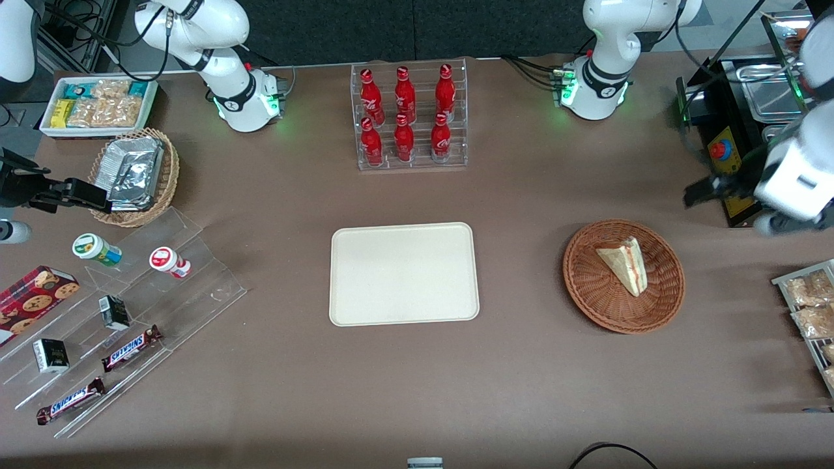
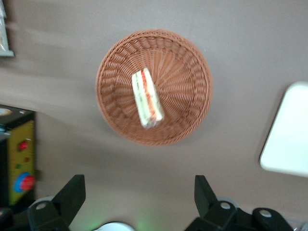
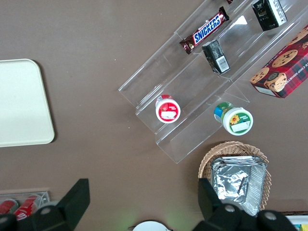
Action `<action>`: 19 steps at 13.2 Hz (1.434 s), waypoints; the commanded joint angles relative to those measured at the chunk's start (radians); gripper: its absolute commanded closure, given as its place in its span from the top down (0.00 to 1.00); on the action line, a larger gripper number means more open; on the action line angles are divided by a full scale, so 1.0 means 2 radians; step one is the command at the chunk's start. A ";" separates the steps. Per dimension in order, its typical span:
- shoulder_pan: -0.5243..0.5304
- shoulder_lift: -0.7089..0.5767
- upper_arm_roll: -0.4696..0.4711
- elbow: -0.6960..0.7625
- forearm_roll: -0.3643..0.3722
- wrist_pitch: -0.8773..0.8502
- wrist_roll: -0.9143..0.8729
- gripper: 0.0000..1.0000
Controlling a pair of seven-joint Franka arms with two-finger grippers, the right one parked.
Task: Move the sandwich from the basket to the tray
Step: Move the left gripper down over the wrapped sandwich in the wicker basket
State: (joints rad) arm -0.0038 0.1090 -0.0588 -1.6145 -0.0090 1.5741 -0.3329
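Note:
The sandwich (image 1: 625, 264) is a pale triangular wedge with red and green filling on its edge, lying in the round reddish-brown wicker basket (image 1: 586, 306). The cream tray (image 1: 404, 273) lies flat at the table's middle, beside the basket. My left gripper (image 1: 705, 192) hangs raised above the table, a little farther from the front camera than the basket and toward the working arm's end. In the left wrist view the gripper (image 2: 138, 180) is open and empty, with the sandwich (image 2: 147, 97) in the basket (image 2: 115, 57) ahead of it and a corner of the tray (image 2: 288, 134).
A black control box with a red button (image 1: 720, 151) stands close by the gripper. A rack of snack bags (image 1: 808, 306) is at the working arm's end. A rack of red bottles (image 1: 412, 117) stands farther back than the tray. Acrylic snack shelves (image 1: 117, 319) and a tan basket of foil packets (image 1: 133, 176) lie toward the parked arm's end.

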 commanded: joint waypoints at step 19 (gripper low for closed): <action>-0.014 0.045 0.006 -0.305 0.066 0.406 -0.265 1.00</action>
State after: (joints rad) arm -0.0442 0.2276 -0.0447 -2.1822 0.1012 2.3469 -0.8439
